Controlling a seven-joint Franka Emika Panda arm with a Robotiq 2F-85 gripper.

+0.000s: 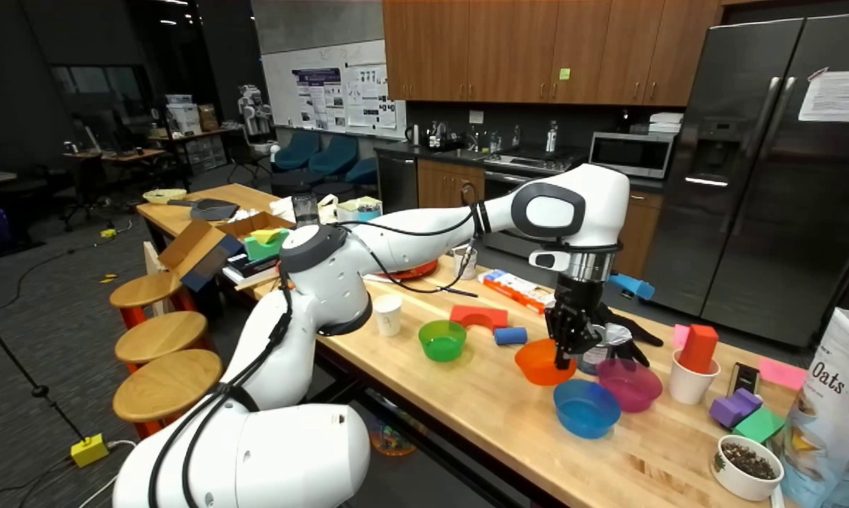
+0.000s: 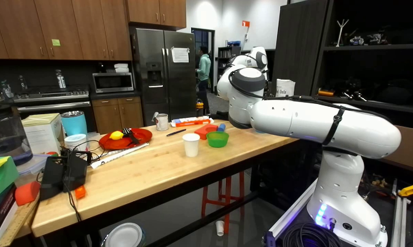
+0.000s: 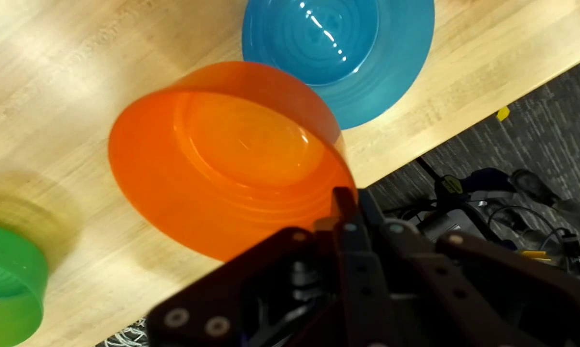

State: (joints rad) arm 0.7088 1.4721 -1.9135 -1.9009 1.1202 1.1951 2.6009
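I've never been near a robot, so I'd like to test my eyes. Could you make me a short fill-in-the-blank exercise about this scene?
The gripper pinches the rim of a bowl whose color is ____.
The wrist view shows two more bowls: a green bowl and one colored ____.
In an exterior view, a red block stands in a cup colored ____.
The large word printed on the tall bag is ____.

Missing words: orange; blue; white; Oats.
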